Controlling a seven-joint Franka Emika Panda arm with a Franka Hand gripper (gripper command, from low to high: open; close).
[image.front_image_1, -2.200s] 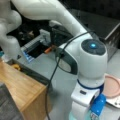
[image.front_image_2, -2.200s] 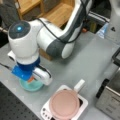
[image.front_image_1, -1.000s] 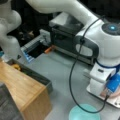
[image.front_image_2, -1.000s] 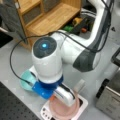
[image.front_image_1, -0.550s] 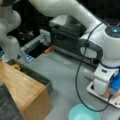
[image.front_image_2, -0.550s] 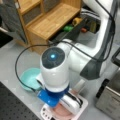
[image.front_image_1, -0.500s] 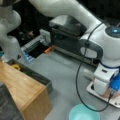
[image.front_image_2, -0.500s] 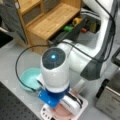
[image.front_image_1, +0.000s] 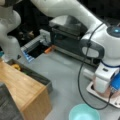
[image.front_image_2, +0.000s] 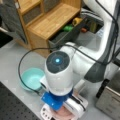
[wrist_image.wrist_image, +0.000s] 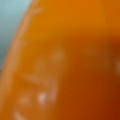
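Observation:
My gripper (image.front_image_1: 108, 88) hangs low over a pink pan (image.front_image_1: 107, 95) that sits on a white hot plate at a front view's right. In a front view the arm's wrist and blue mount cover the gripper (image.front_image_2: 59, 103), and only the pan's rim (image.front_image_2: 63, 115) and the hot plate's edge (image.front_image_2: 46, 113) show. The fingers are hidden in both front views. An orange surface (wrist_image.wrist_image: 65, 60) very close to the lens fills the wrist view. A teal bowl (image.front_image_1: 84, 114) (image.front_image_2: 31, 78) stands beside the hot plate, apart from the gripper.
A wooden cabinet (image.front_image_1: 23, 85) (image.front_image_2: 51, 23) stands nearby with a dark bin (image.front_image_1: 32, 73) (image.front_image_2: 72, 31) holding small items. A black appliance (image.front_image_1: 71, 37) sits at the back and a metal box (image.front_image_2: 110, 100) beside the hot plate. A black cable (image.front_image_1: 79, 82) loops off the arm.
The arm has swung from above the teal bowl over to the pink pan on the white hot plate. Over the last half second it has barely moved.

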